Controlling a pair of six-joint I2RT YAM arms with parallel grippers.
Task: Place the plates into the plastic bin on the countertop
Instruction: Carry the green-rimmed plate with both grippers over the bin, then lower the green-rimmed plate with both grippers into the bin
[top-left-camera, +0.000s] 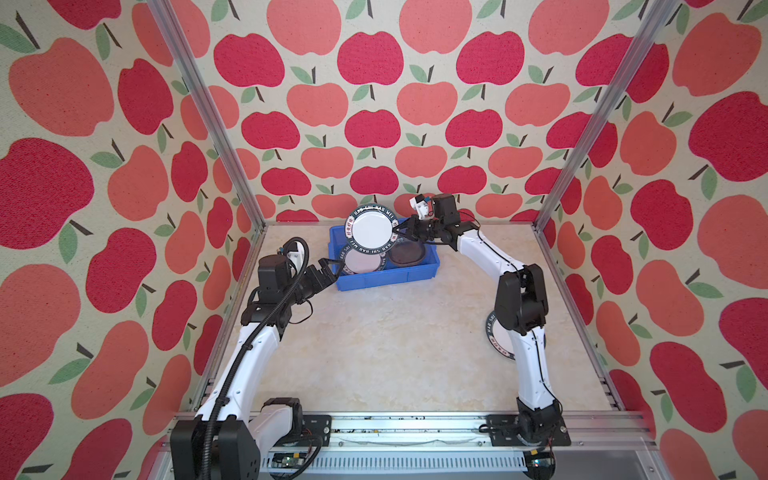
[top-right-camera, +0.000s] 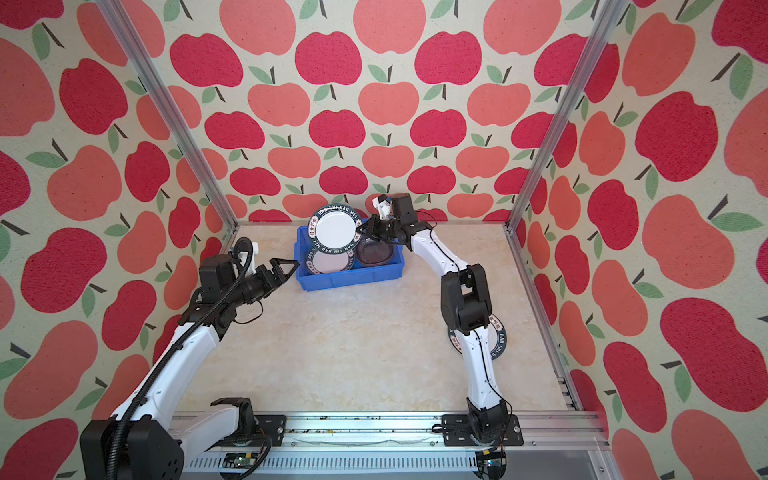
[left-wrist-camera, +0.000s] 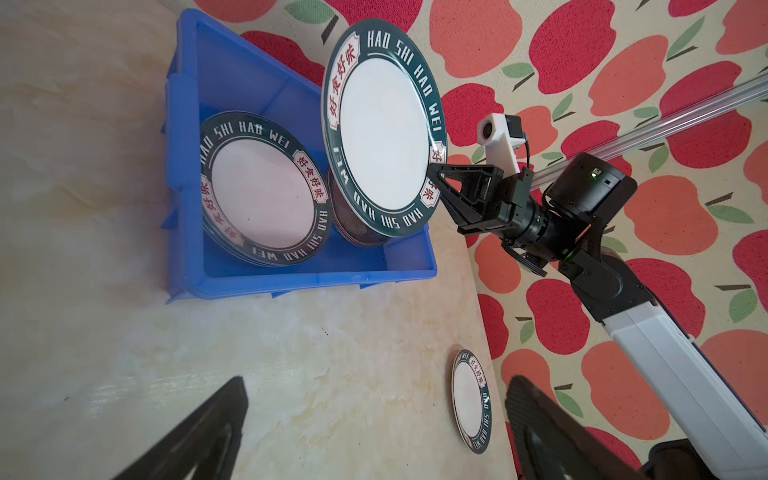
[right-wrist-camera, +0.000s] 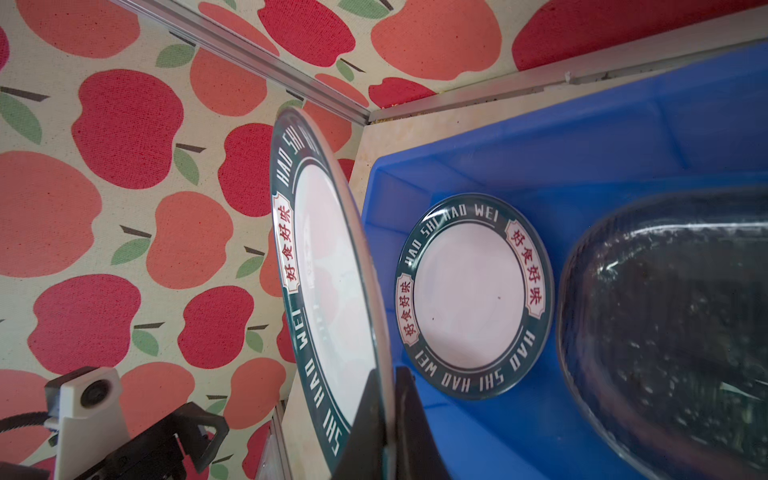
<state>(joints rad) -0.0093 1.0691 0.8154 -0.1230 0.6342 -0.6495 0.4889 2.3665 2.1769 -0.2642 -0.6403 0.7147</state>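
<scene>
My right gripper (top-left-camera: 401, 232) (right-wrist-camera: 384, 382) is shut on the rim of a round white plate with a dark-green lettered rim (top-left-camera: 369, 227) (left-wrist-camera: 382, 133), held tilted on edge above the blue plastic bin (top-left-camera: 390, 279) (left-wrist-camera: 291, 278). Inside the bin lie a matching plate (top-left-camera: 362, 261) (right-wrist-camera: 469, 295) and stacked grey glass plates (top-left-camera: 408, 252) (right-wrist-camera: 673, 324). My left gripper (top-left-camera: 332, 268) (left-wrist-camera: 376, 386) is open and empty beside the bin's near left corner. One more lettered plate (top-left-camera: 496, 338) (left-wrist-camera: 469, 399) lies on the countertop (top-left-camera: 395, 345), partly hidden under my right arm.
Apple-patterned walls and aluminium frame rails (top-left-camera: 253, 216) close in the countertop on three sides. The bin stands near the back wall, slightly left of centre. Both arm bases sit on the front rail (top-left-camera: 415, 428).
</scene>
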